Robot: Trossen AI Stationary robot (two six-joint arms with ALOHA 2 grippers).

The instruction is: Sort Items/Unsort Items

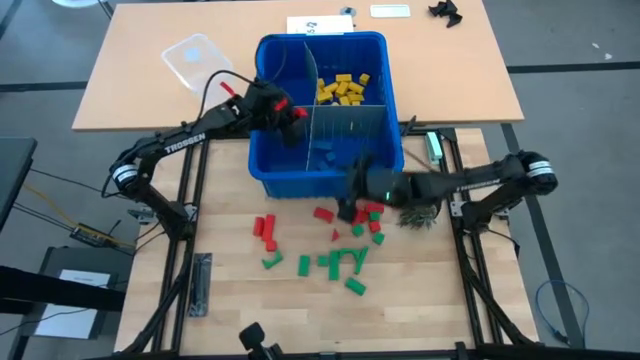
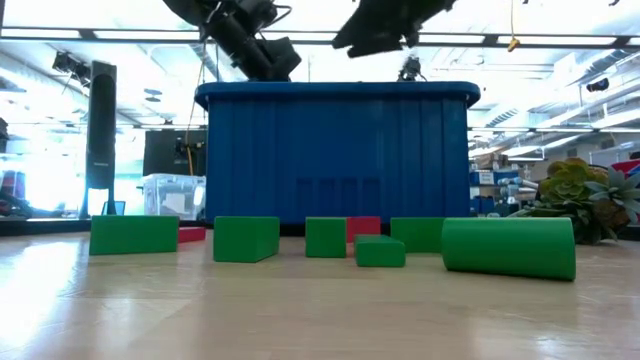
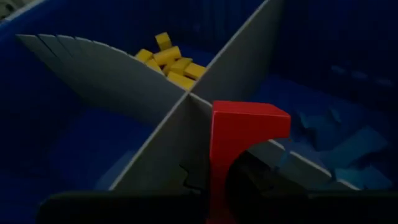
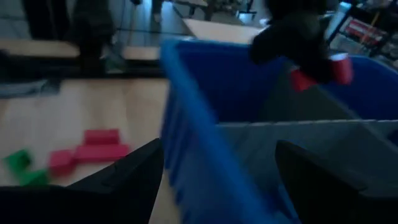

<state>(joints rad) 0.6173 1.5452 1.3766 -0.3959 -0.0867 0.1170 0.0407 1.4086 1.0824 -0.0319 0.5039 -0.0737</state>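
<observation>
Over the blue bin's (image 1: 268, 165) left rim, the left gripper (image 1: 290, 113) hangs above the near-left compartment with its jaws pinching a red block (image 3: 239, 134), which shows upright between its fingers above the crossing of the grey dividers (image 1: 345, 122). Yellow blocks (image 1: 343, 90) lie heaped in the bin's far-right compartment. At the bin's near wall, the right gripper (image 1: 352, 190) hovers high above the bench (image 1: 240, 300) with its jaws spread wide and nothing between them. Loose on the bench in front of the bin lie red blocks (image 1: 264, 228) toward the left and others near the right gripper, while green blocks (image 1: 338, 263) are scattered closer to the bench's near edge. A clear lid (image 1: 195, 55) rests on the far table.
</observation>
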